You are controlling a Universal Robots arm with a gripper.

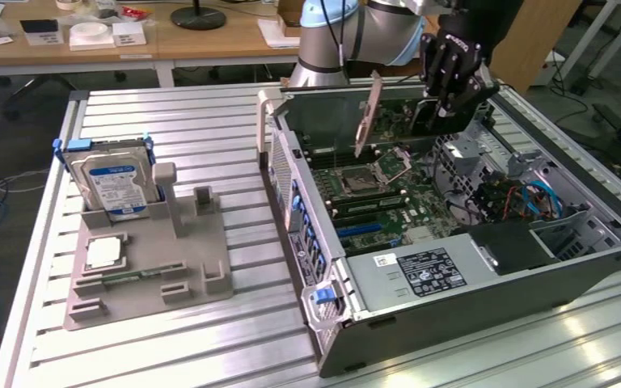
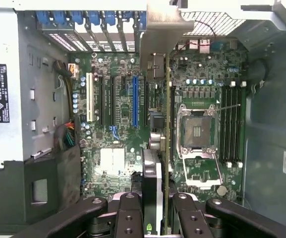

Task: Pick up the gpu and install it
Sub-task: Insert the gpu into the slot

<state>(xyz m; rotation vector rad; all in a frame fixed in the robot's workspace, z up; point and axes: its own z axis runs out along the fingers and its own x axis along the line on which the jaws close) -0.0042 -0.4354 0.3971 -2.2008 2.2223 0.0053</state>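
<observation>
the thin flat gpu (image 2: 158,148), green-boarded with a metal bracket, is clamped edge-on between the black fingers (image 2: 130,218) above the motherboard (image 2: 113,124).

Silver-grey tubular arm segments (image 1: 327,40) with pale blue joint caps, smooth and rounded, ending in a wide cylindrical base. Black multi-link gripper (image 1: 449,95) of matte metal or plastic, chunky knuckled fingers (image 1: 440,61) with small white lettering near the top. From the wrist view, black gripper (image 2: 155,213) with four angular link bars fanning outward, each carrying round silver pivot pins and small dark screw holes in rows
</observation>
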